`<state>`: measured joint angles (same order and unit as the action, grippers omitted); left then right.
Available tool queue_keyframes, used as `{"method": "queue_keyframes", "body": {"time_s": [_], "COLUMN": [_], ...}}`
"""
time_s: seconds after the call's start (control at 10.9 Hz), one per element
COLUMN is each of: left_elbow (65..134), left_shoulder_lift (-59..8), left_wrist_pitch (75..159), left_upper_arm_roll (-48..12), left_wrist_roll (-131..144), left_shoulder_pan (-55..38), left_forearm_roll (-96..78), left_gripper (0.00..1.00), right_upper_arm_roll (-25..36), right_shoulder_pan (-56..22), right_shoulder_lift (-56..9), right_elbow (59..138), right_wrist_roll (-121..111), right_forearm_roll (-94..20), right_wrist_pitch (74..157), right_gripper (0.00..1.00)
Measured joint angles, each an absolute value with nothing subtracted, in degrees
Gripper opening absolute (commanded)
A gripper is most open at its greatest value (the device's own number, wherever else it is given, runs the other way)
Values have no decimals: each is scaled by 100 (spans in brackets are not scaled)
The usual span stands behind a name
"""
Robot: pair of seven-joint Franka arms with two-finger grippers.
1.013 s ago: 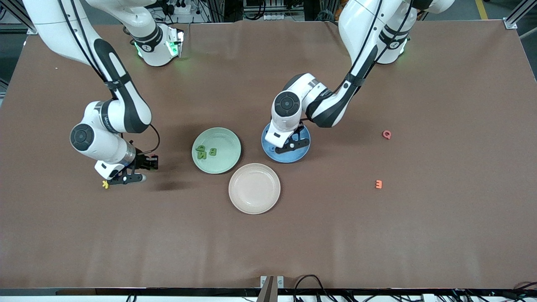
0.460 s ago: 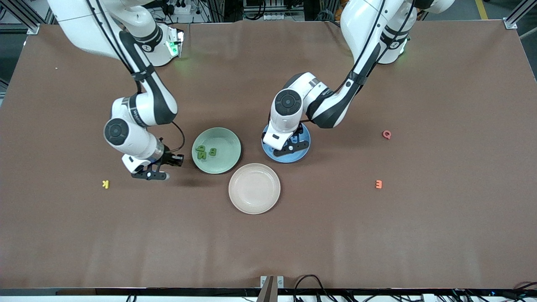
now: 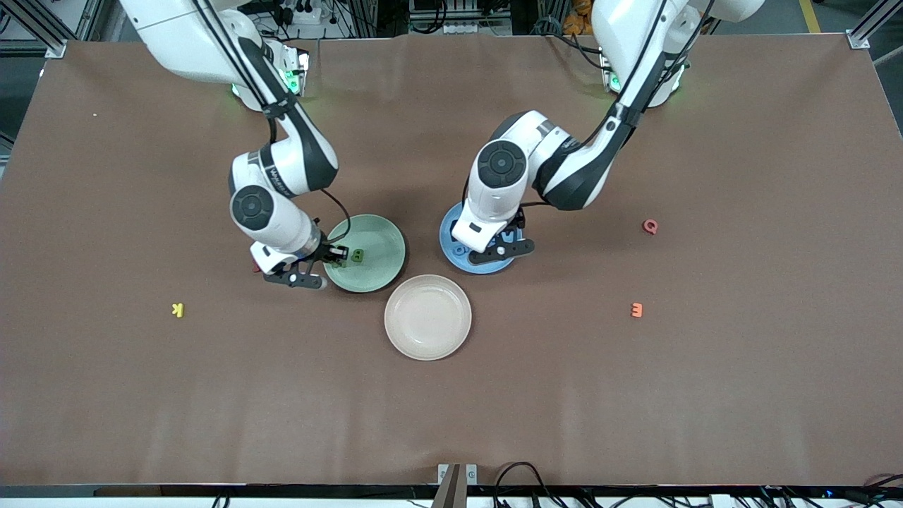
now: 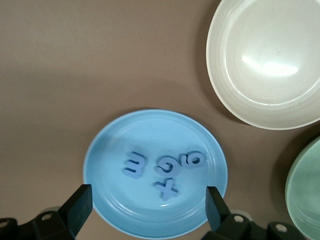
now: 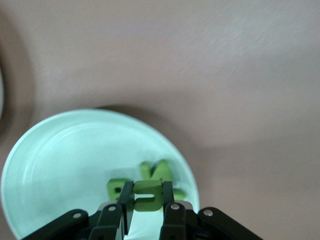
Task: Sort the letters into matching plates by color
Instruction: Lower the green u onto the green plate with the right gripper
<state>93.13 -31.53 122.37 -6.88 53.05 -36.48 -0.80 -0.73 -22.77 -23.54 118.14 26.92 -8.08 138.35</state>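
Front view, read from its left edge to its right: yellow K [image 3: 178,309] lying alone on the table toward the right arm's end. Next, right gripper [image 3: 334,260] over the green plate [image 3: 384,243], above the rim on the right arm's side, fingers clamped together on a green letter [image 5: 148,194]. Right wrist view confirms this: held letter hanging directly above the plate's floor, just over the green letters [image 5: 161,172] already lying there. Coming move judged to be a release, turning on that one relation: letter straight above plate, so nothing to do but part the fingers. Long axis of the held letter hard to tell.

Beige-pink plate [image 3: 427,317] sits near the middle of the table, nearest the front camera of the three plates, with nothing in it.

Then blue plate [image 3: 451,248], beside the green plate toward the left arm's end. Left gripper [image 3: 502,242] over it, fingers [image 4: 76,208] spread wide apart and holding nothing. Left wrist view shows four blue letters [image 4: 164,171] clustered on the plate's floor, touching or nearly touching, between the parted fingers and below them.

Toward the left arm's end of the table, pink Q [image 3: 650,226] and orange E [image 3: 637,310], well apart from the plates.
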Motion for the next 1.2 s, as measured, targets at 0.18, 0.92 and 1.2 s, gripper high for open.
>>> {"method": "queue_keyframes", "body": {"time_s": [0.18,0.92,1.2], "left_elbow": [9311,9319,9319], "left_shoulder_lift": [-2930,-2058,-1723], "left_wrist_pitch": [11962,11291,10977], "left_upper_arm_roll": [-669,-750,-1172], "left_wrist_roll": [4804,3384,3294], "left_shoulder_pan": [-3491,-2512,-1779], "left_forearm_roll": [-78,-71,173], "left_gripper": [100,100,100], "right_upper_arm_roll": [-107,-138,-9], "right_shoulder_pan": [-2560,-2602,-2223], "right_shoulder_lift": [-2368,-2415,-2404], "right_elbow": [11815,11815,11801], "right_wrist_roll": [3085,3192,2175], "right_forearm_roll": [-809,-787,-611], "right_wrist_pitch": [13799,13796,13799], "right_gripper": [65,100,100]}}
